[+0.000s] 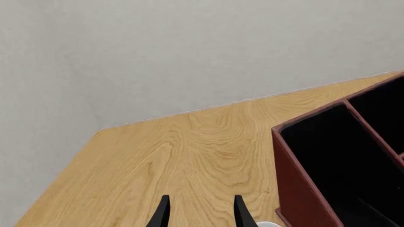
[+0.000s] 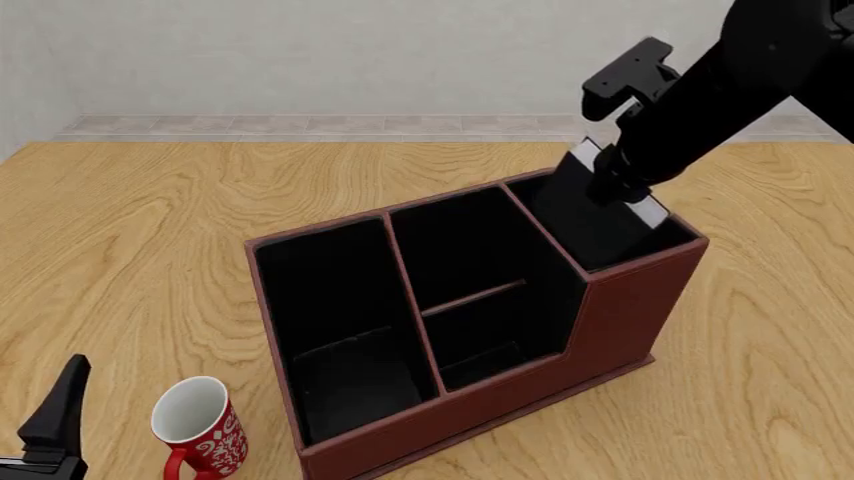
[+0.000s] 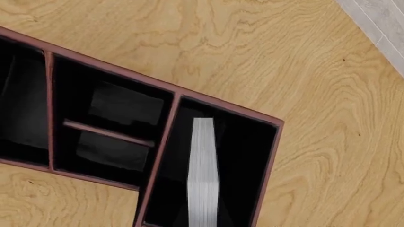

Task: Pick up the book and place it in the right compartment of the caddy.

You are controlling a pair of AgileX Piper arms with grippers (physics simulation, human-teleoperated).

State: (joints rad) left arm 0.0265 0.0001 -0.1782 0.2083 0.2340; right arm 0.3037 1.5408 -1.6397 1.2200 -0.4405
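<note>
The reddish-brown caddy [image 2: 627, 300] stands mid-table, turned at an angle. The black book [image 2: 601, 215] leans tilted in the right compartment [image 2: 541, 205], its lower part inside the slot and its upper end above the rim. My right gripper [image 2: 611, 170] is at the book's upper end, shut on it. In the right wrist view the book's white page edges [image 3: 203, 175] run down the middle of that compartment [image 3: 246, 156]; the dark fingertips show at the bottom edge, on both sides of them. My left gripper [image 1: 202, 215] is open and empty, low at the table's near left [image 2: 54, 420].
A red-and-white patterned mug [image 2: 200, 425] stands upright just left of the caddy's near corner, next to my left gripper. The caddy's wall [image 1: 296, 189] is close on one side of the left gripper. The table's far edge meets a grey wall.
</note>
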